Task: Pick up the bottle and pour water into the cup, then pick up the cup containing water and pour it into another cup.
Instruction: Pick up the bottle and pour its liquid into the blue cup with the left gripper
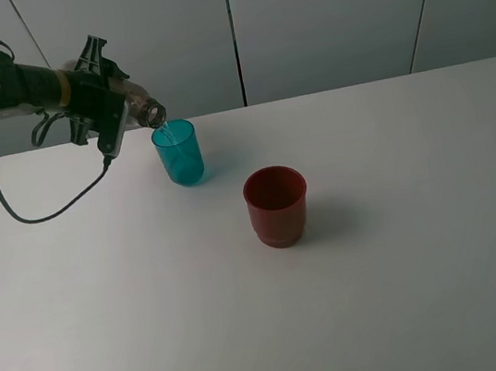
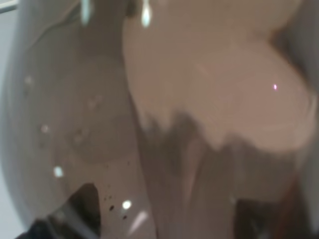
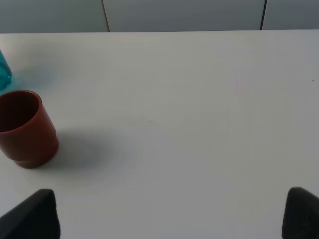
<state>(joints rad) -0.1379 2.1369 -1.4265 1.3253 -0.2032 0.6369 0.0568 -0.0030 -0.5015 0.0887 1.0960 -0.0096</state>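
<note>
A white desk (image 1: 409,264) runs across the scene in front of a pale panelled wall (image 1: 325,15). At the far left we see the left gripper (image 1: 111,113) raised above the desk and clamped around the bottle (image 1: 145,110). The bottle is tipped steeply towards the right, so that its open mouth sits just over the far-left rim of the teal cup (image 1: 178,153). We cannot tell whether the neck touches the rim, or how much water the cup holds. The teal cup stands upright left of centre on the desk. The red cup (image 1: 277,205) stands upright nearer and to the right of it, close by but apart. A black cable (image 1: 8,207) loops down from the left arm above the desk's left side. In the left wrist view the smoky body of the bottle fills almost everything, blurred and very close. In the right wrist view the right gripper (image 3: 169,214) shows only two dark fingertips (image 3: 35,216) standing wide apart with nothing between them, over bare desk to the right of the red cup.
</note>
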